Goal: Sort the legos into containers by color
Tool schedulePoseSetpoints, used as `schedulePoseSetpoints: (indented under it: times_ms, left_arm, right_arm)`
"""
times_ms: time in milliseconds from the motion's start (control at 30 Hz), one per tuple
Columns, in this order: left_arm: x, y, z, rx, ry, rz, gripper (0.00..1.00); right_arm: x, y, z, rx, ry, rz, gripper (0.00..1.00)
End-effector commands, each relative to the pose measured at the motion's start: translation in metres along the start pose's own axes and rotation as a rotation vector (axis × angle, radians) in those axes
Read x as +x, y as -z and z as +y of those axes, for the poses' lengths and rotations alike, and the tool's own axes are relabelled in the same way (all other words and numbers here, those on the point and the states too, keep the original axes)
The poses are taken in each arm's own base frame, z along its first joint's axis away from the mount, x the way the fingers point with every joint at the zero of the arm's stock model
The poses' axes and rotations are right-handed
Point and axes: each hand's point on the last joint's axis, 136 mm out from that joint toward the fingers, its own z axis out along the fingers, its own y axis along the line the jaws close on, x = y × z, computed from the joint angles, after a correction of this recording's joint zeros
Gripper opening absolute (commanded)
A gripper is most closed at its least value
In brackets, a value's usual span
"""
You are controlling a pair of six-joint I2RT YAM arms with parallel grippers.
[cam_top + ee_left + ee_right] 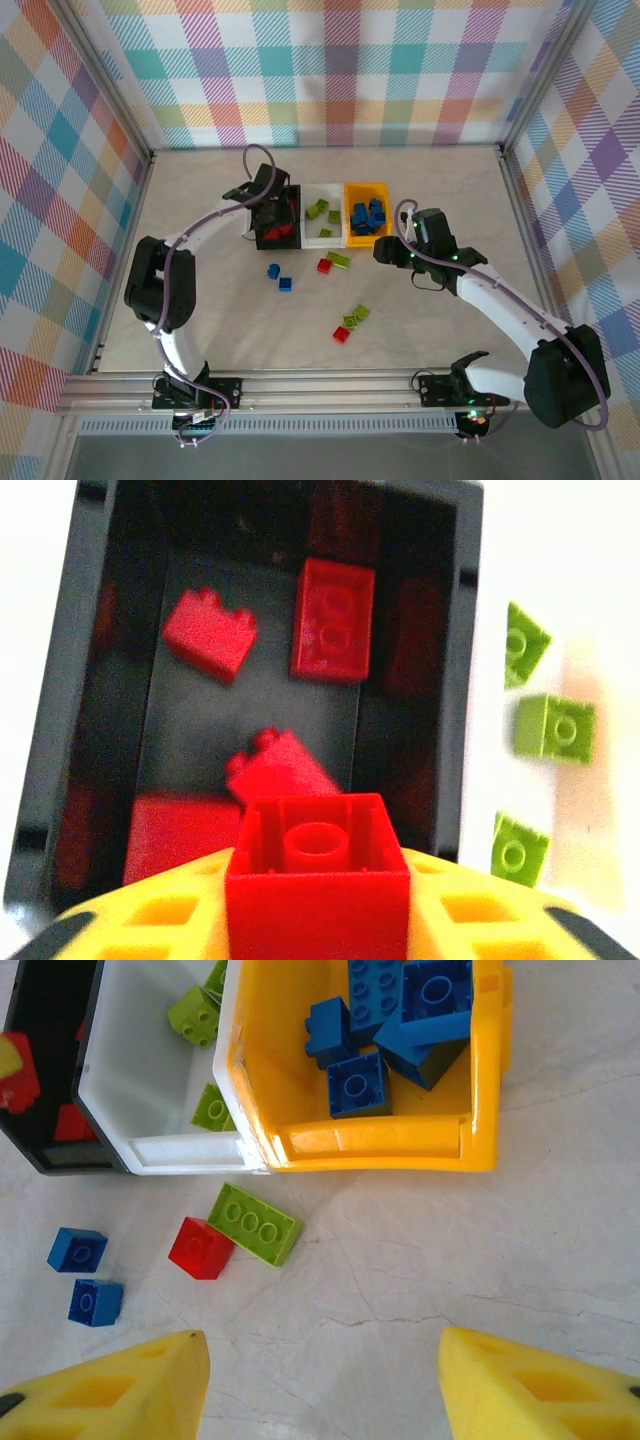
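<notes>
Over the black bin (pixel 60 730), leftmost in the row, my left end effector (pixel 277 210) grips a red brick (pixel 318 900) between its pads; more red bricks (pixel 333 620) lie inside, below it; my right end effector (pixel 325 1350) hangs released above the counter (pixel 450 1250), near the orange-yellow bin (pixel 380 1145) holding blue bricks (pixel 357 1085); lime bricks (pixel 195 1015) sit in the white bin (pixel 140 1080) between the two.

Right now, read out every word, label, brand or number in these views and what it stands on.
None can be read.
The black bin, white bin and yellow bin bear no label.
Any stamp on the studs of the legos is too blurred to read.
</notes>
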Motion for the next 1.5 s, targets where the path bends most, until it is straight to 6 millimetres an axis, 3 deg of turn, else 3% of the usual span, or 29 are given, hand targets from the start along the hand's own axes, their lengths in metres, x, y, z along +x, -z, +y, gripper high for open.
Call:
schedulePoseSetpoints:
  times_ms: [0,67,233,400,533,733,967,1067,1200,1467]
  left_arm:
    - [-0.015,0.000,0.003,-0.009,0.041,-0.006,0.60]
    - [-0.016,0.005,-0.009,0.054,0.062,-0.012,0.77]
    - [-0.019,0.039,-0.026,0.161,0.079,-0.053,1.00]
    - [-0.002,0.088,-0.040,0.293,0.074,-0.081,1.00]
    - [0.038,0.116,-0.038,0.372,0.075,-0.084,1.00]
    - [0.100,0.119,-0.007,0.385,0.123,-0.022,1.00]
    - [0.122,0.126,0.019,0.377,0.151,-0.036,1.00]
    - [0.123,0.127,0.021,0.372,0.148,-0.039,1.00]
    - [0.124,0.127,0.022,0.365,0.148,-0.036,1.00]
    - [0.127,0.129,0.027,0.356,0.151,-0.039,1.00]
  right_arm:
    - [0.014,0.002,0.000,-0.018,-0.012,0.037,0.62]
    - [0.022,-0.001,-0.001,-0.025,-0.013,0.059,0.62]
    - [0.038,-0.009,0.005,-0.050,0.001,0.114,0.63]
    - [0.063,-0.018,0.015,-0.053,0.051,0.213,0.62]
    - [0.099,-0.023,0.017,-0.013,0.111,0.307,0.60]
    - [0.150,-0.019,0.024,-0.008,0.171,0.447,0.53]
    - [0.196,-0.009,0.010,0.077,0.229,0.558,0.42]
    - [0.201,-0.012,-0.002,0.141,0.253,0.563,0.44]
    - [0.195,-0.023,0.000,0.157,0.263,0.533,0.54]
    - [0.166,-0.052,0.004,0.211,0.305,0.429,0.55]
